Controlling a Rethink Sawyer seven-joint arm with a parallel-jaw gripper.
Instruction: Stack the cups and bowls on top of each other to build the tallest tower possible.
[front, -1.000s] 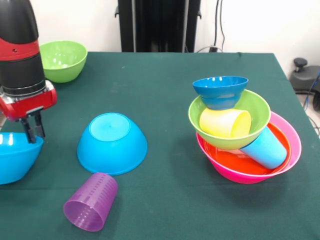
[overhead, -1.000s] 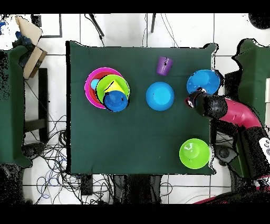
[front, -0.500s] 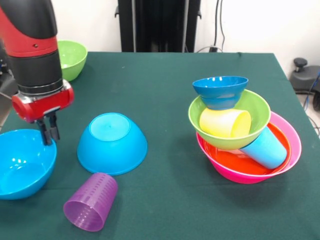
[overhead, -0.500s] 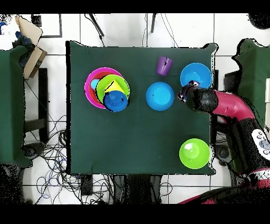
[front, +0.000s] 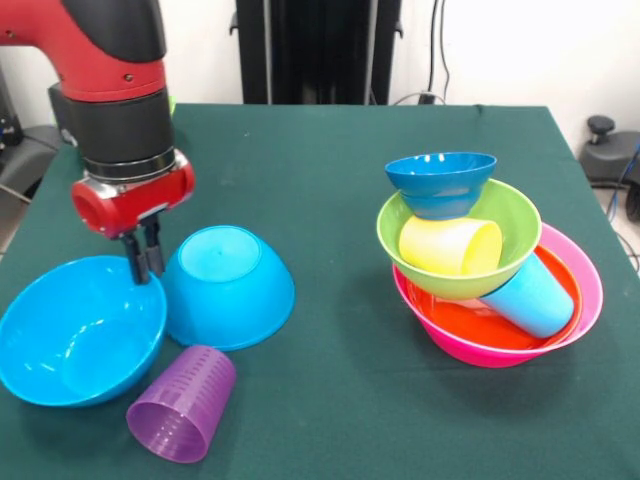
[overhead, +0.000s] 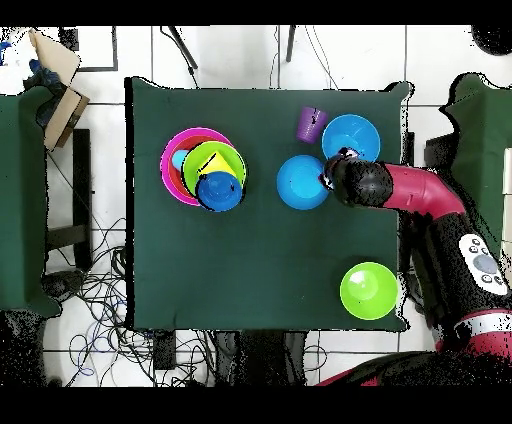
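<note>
Since the earlier frames the red and black arm has carried the upright bright blue plastic bowl (front: 80, 330) rightward in the front view; it was cut off at the left edge, now it is fully in view, its rim touching or just beside the upside-down bright blue bowl (front: 225, 285). The gripper (front: 143, 255) has its fingers close together, pinched on the upright bowl's far rim at the right; the fingertips are partly hidden behind that rim. In the overhead view the arm covers the gripper and the spot where the two bowls meet.

The translucent purple ribbed cup (front: 182, 403) lies on its side, near, just in front of both blue bowls.

The tower (front: 490, 270) stands well apart on the right: large pink bowl (front: 590, 290) at the base, orange bowl (front: 455, 322) inside it, lime green bowl (front: 510, 215) above, small dark-blue footed bowl (front: 440, 182) on top. The yellow cup (front: 450, 245) lies on its side in the green bowl; the light blue cup (front: 530, 295) lies tilted under it, partly hidden.

The second lime green bowl (overhead: 368, 290) is hidden by the arm in the front view.
</note>
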